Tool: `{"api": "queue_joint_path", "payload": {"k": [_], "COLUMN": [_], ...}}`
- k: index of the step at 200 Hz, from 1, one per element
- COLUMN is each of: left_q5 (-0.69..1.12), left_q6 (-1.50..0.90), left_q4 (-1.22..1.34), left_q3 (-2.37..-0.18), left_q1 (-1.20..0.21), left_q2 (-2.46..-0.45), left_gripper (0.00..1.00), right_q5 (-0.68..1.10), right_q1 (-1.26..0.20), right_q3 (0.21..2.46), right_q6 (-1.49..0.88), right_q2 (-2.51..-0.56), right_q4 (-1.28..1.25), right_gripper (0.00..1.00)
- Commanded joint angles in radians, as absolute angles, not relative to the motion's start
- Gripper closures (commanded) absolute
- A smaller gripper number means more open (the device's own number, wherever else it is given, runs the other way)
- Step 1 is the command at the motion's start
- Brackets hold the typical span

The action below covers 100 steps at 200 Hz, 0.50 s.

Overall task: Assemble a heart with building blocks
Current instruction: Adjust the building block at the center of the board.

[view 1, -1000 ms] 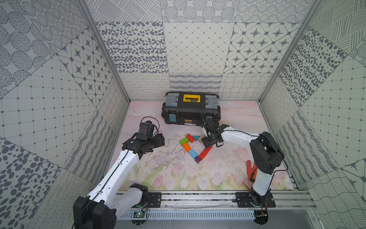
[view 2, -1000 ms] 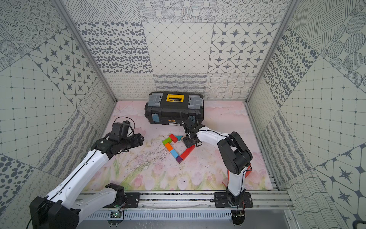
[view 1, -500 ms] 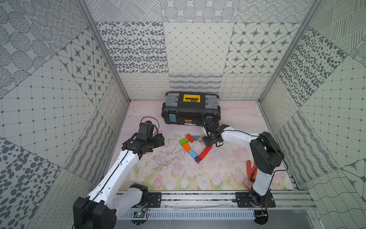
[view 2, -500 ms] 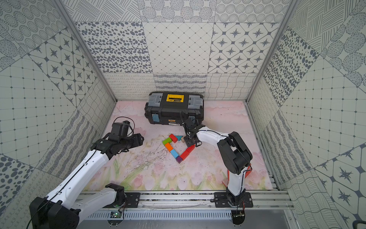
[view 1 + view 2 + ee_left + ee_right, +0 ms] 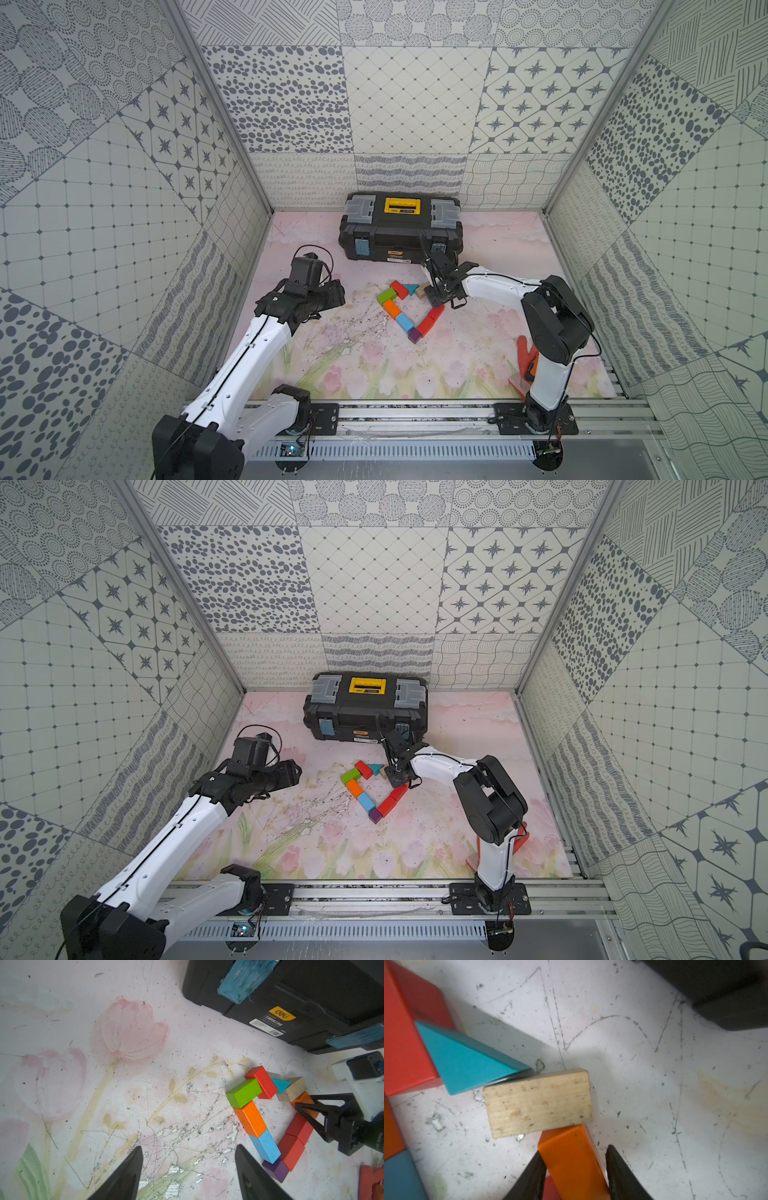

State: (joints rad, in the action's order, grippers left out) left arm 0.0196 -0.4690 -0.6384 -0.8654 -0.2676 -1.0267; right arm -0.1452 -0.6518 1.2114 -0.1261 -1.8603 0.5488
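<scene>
The orange block between the fingers of the right gripper runs off the edge of the right wrist view. Whether both fingers press it is unclear. In both top views the gripper largely hides it.

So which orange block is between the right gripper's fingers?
The orange block beside the plain-wood block; the other orange block sits between the green block and light blue block.

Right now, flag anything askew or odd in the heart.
The heart's right lobe looks ragged: the plain-wood block meets the teal triangle's tip and the orange block's end at angles, not flush. The mat's print is scuffed.
</scene>
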Motion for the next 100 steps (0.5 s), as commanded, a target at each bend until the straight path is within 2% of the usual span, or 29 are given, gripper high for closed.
{"api": "queue_joint_path", "payload": {"k": [1, 15, 38, 100], "left_q5": [0.025, 0.025, 0.027, 0.037], "left_q6": [-0.446, -0.446, -0.446, -0.448], "left_q4": [-0.625, -0.625, -0.624, -0.621], "left_q3": [-0.86, -0.859, -0.86, -0.859], "left_q1": [-0.265, -0.265, -0.264, -0.263], "left_q2": [-1.021, -1.02, -1.02, -1.023], "left_gripper": [0.3, 0.3, 0.3, 0.3], "right_q5": [-0.155, -0.154, -0.168, -0.266], "right_q1": [-0.662, -0.664, -0.669, -0.676], "right_q3": [1.203, 1.203, 1.206, 1.091], "right_q6": [-0.142, -0.143, -0.15, -0.277], "right_q2": [-1.881, -1.879, -1.862, -1.632], "right_q4": [0.522, 0.523, 0.527, 0.545], "right_gripper": [0.49, 0.46, 0.29, 0.27]}}
